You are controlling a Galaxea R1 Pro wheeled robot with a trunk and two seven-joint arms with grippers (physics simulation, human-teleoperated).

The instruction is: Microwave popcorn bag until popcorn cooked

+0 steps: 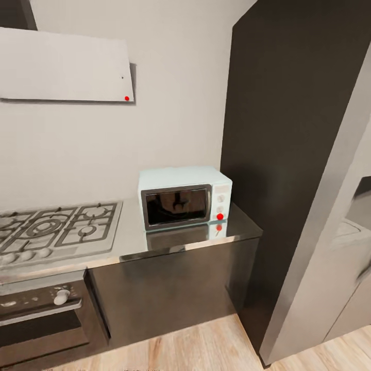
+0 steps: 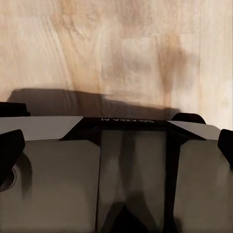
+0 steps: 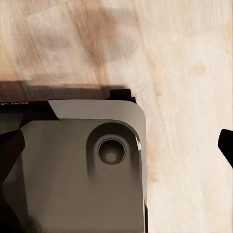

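The pale mint-white microwave (image 1: 184, 196) stands with its door closed at the right end of the grey countertop (image 1: 234, 230), against the wall. Its dark window faces me, with two dials and a red button (image 1: 220, 216) at its right. The popcorn bag is out of view. In the left wrist view, my left gripper (image 2: 116, 150) is open, its black fingertips (image 2: 9, 148) far apart, hanging over my own grey base. In the right wrist view, my right gripper (image 3: 116, 150) is likewise open above the base and the wooden floor (image 3: 184, 73). Neither holds anything.
A steel gas hob (image 1: 56, 228) lies left of the microwave, with a built-in black oven (image 1: 41, 309) below it and a range hood (image 1: 64, 67) above. A tall dark cabinet (image 1: 293, 129) rises right of the counter. Wooden floor (image 1: 206, 345) runs along the dark cabinets.
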